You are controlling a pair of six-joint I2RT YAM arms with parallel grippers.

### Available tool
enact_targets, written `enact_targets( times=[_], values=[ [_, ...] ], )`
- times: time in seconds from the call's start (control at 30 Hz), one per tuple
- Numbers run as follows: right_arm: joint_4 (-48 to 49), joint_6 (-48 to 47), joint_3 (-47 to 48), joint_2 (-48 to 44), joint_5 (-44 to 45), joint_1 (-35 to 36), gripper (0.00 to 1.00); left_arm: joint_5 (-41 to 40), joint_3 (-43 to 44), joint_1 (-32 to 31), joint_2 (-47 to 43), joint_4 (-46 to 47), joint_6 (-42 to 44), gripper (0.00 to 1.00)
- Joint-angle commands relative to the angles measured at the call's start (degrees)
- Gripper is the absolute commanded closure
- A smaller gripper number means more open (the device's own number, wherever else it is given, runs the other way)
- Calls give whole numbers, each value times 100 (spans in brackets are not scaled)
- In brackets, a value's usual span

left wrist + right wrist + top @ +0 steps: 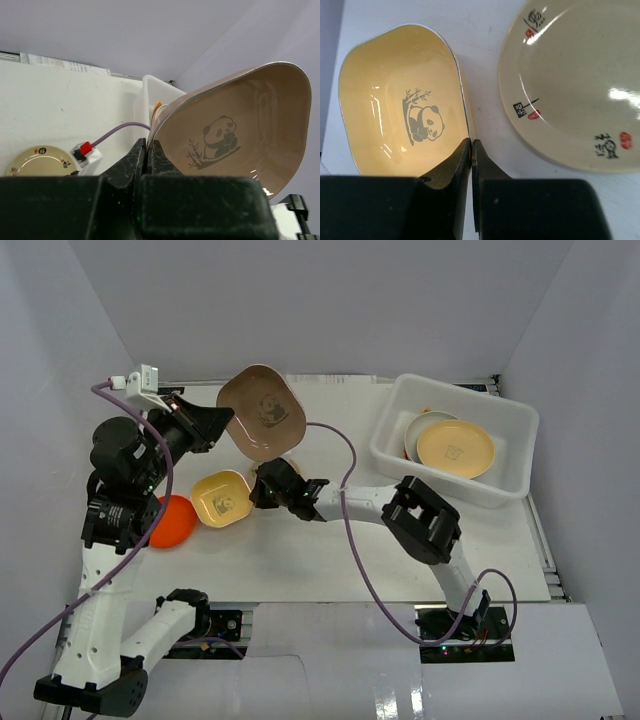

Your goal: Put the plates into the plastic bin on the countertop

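— Where are our hands?
— Our left hand is clamped on the rim of the brown plate, which is tilted above the table. Our right hand is pinched together on the rim of the yellow plate, which is just off the table.
— And the plastic bin?
— Far right of the table, with a round plate inside.

The tan dish carries a grey panda on bamboo; the yellow dish bears a similar print in grey; the cream plate shows black characters and red seals; the bowl is orange; the plastic bin is translucent white; the table is white.
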Motion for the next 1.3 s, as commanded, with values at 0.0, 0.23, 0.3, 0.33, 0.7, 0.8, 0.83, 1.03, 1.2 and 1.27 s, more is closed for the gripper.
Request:
enact_targets(
  times=[0.0,0.23,0.3,0.33,0.7,0.8,0.83,1.03,1.2,1.27],
  values=[
    [629,-491,-174,-1355,569,1,92,272,336,-29,49,3,15,100],
    [875,-782,-1887,-3526,702,-1086,92,1001,91,-38,225,433,-406,100],
    [805,-879,-2326,-4299,702,-1518,92,1090,47,-38,348,504,-512,100],
    [657,-975,-2755,-4545,685,-2042,92,1204,47,-38,392,583,-547,100],
    [-584,-2128,-3954,-5963,457,-5858,92,46,317,-1768,1990,926,-425,100],
    [-628,-2154,-4042,-5735,175,-6125,92,-130,643,-2164,2878,917,-389,100],
    [-628,-2180,-4060,-5613,236,-6282,92,-201,879,-2234,3323,909,-319,100],
    [-601,-2110,-4008,-5006,62,-6512,92,-447,1786,-2701,4785,838,-327,100],
    [-628,-2031,-3832,-4969,-440,-6757,56,-500,2910,-2815,6040,663,-520,100],
    [-645,-1952,-3761,-5215,-703,-6872,38,-421,3479,-2824,6533,567,-669,100]
  ],
)
